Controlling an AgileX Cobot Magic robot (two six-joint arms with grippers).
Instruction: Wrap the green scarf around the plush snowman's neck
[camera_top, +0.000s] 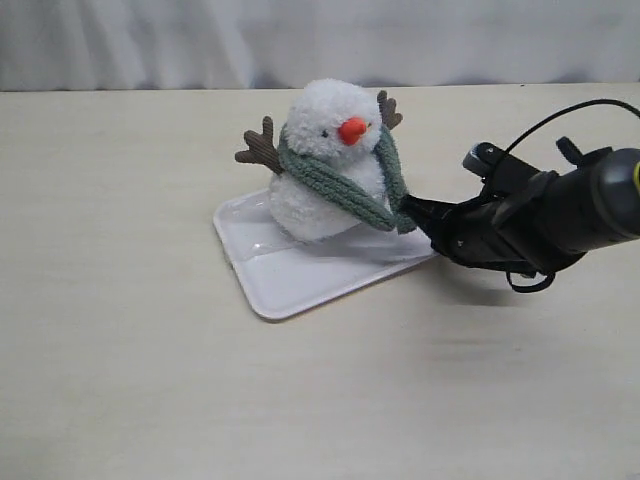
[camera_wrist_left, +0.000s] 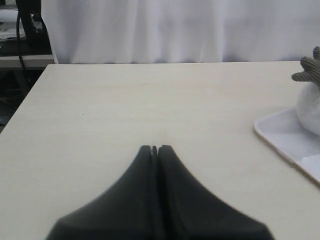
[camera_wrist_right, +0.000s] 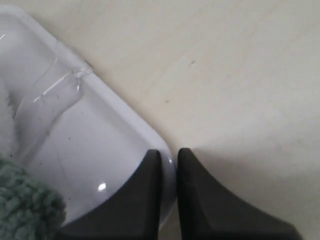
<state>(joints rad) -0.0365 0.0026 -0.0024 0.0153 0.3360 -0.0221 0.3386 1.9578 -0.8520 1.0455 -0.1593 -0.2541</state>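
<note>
We find the plush snowman (camera_top: 325, 150) upright on a white tray (camera_top: 290, 285) on the tabletop (camera_top: 120, 350). The green scarf (camera_top: 335, 185) loops round the snowman's neck, with one end hanging down the side facing the right tool (camera_top: 412, 210). That tool is low, just beside the snowman at the tray's corner — clenched, the tray's rim pinched. The scarf end is close by; we cannot tell if it touches. The left tool (camera_wrist_left: 155, 148) is well apart from the snowman — clenched, empty.
</note>
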